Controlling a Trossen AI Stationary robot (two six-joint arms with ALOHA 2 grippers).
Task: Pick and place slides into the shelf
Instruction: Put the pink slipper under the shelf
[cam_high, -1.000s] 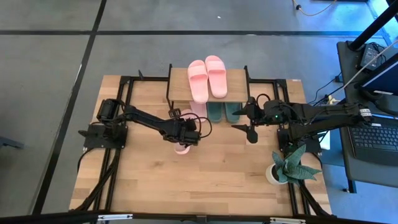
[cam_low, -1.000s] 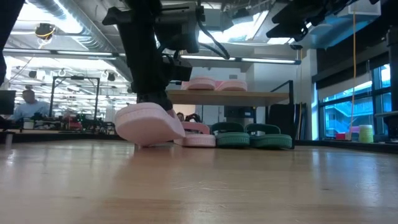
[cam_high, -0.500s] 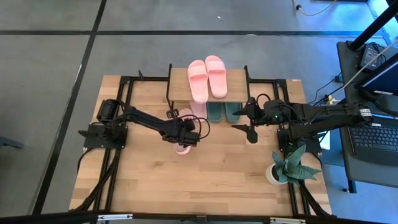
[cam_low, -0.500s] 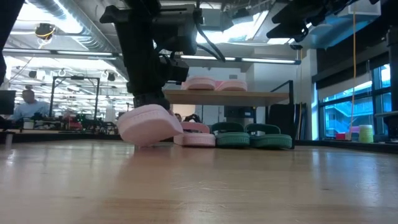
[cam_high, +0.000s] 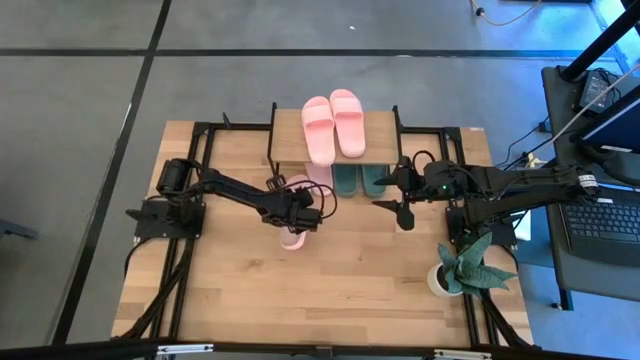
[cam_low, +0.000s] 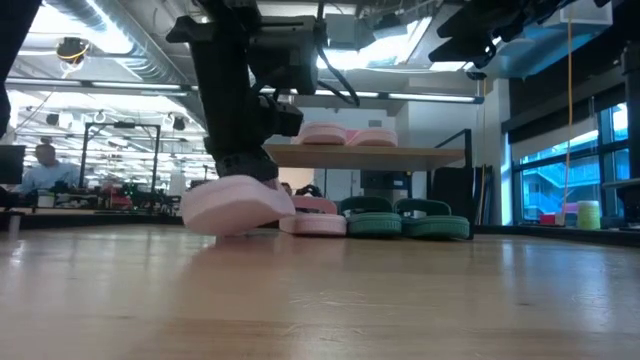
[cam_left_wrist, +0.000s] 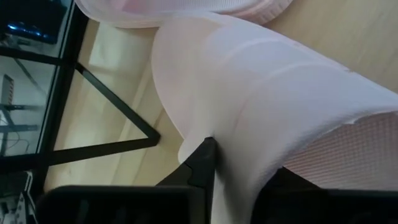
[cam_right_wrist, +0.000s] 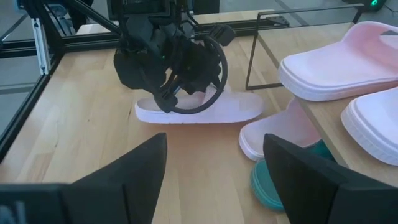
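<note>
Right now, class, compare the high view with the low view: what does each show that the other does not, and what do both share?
Only the high view shows the potted plant at the table's right edge.

Only the low view shows the room behind, with a seated person far off, and the held pink slide tilted, heel end raised.

Both show the left gripper shut on that slide, a pink pair on the shelf's top, and a green pair beneath.

Left gripper (cam_right_wrist: 177, 93) grips pink slide (cam_right_wrist: 211, 111) on table (cam_right_wrist: 81, 143)
</note>
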